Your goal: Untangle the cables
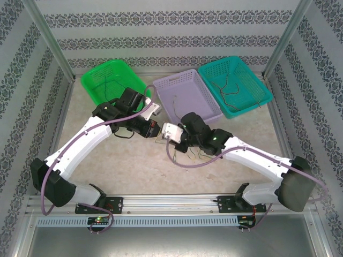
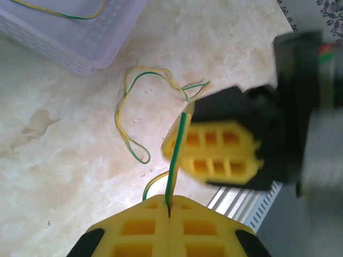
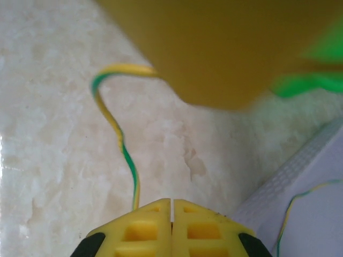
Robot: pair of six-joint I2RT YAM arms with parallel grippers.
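Observation:
A green-and-yellow cable (image 2: 177,160) runs up out of the seam of my left gripper (image 2: 170,206), which is shut on it. It passes across the yellow fingers (image 2: 214,152) of my right gripper, close in front. More thin cables (image 2: 131,107) lie looped and tangled on the table beyond. In the right wrist view the same cable (image 3: 120,139) curves down to the left side of my right gripper (image 3: 171,206). Its jaws are shut on the cable. From above, the left gripper (image 1: 155,130) and right gripper (image 1: 164,135) meet tip to tip mid-table.
Three baskets stand at the back: green (image 1: 107,67), lilac (image 1: 161,84) with a thin cable (image 2: 59,12) inside, and teal (image 1: 225,59) holding several thin cables (image 1: 230,88). Loose cables (image 1: 201,155) lie under the right arm. Patterned walls enclose the table.

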